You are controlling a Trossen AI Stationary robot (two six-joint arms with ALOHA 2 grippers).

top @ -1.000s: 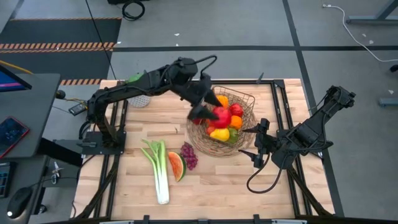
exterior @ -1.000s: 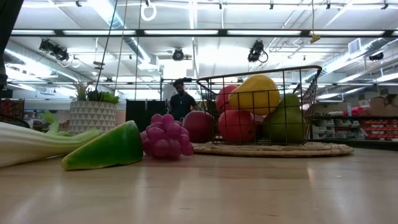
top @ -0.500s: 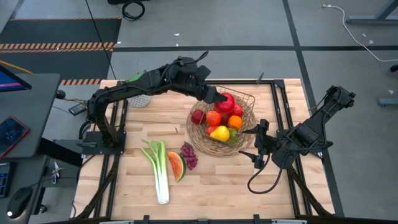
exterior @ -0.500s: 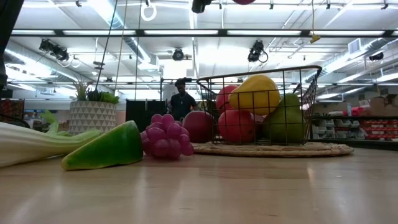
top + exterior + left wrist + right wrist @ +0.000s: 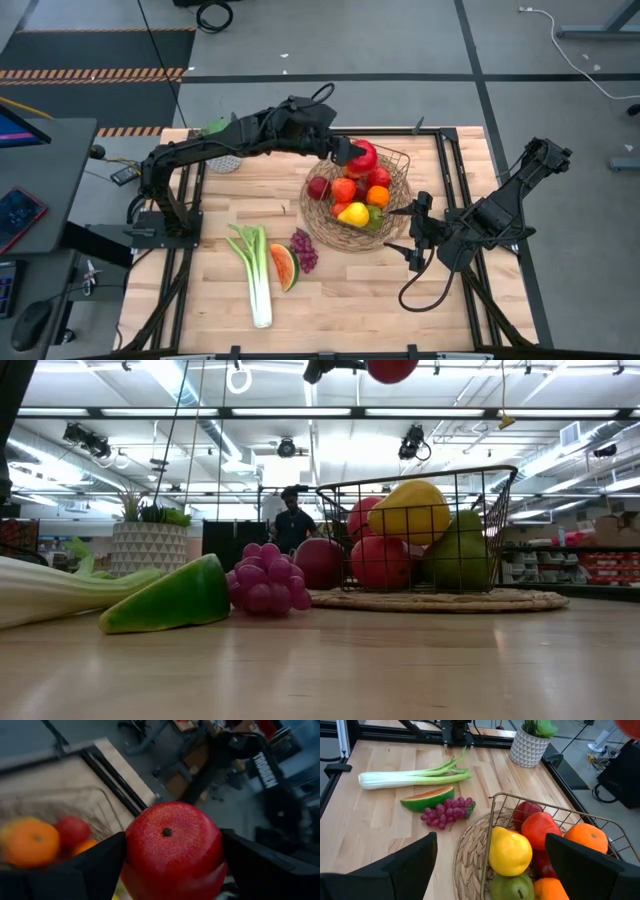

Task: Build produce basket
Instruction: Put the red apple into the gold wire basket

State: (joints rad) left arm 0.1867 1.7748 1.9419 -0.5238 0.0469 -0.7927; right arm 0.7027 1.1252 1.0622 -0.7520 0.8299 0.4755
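Item: produce basket, part-filled. Landmark: brown wire-mesh basket with round woven rim.

- Inside the basket: yellow pear-shaped lemon, green pear, two round oranges, and rounded red fruits.
- Just outside the wire body, on the woven rim at the left arm's side: one dark red apple.
- On the wooden table, apart from the basket, toward the front edge: bunch of purple grapes, watermelon slice with green rind, long green-white leek.
- Behind the basket, near the left arm's base: white netted pot with a green plant; not part of the load.
- Left gripper: raised above the basket's far edge, fingers clamped around a round glossy red apple.
- Right gripper: waits just beside the basket, fingers spread, nothing between them.

Step in hand, as judged: carrying the red apple over the basket. Next move calls for lowering it over a free gap among the fruit, then releasing. Grapes, watermelon and leek remain to be loaded.
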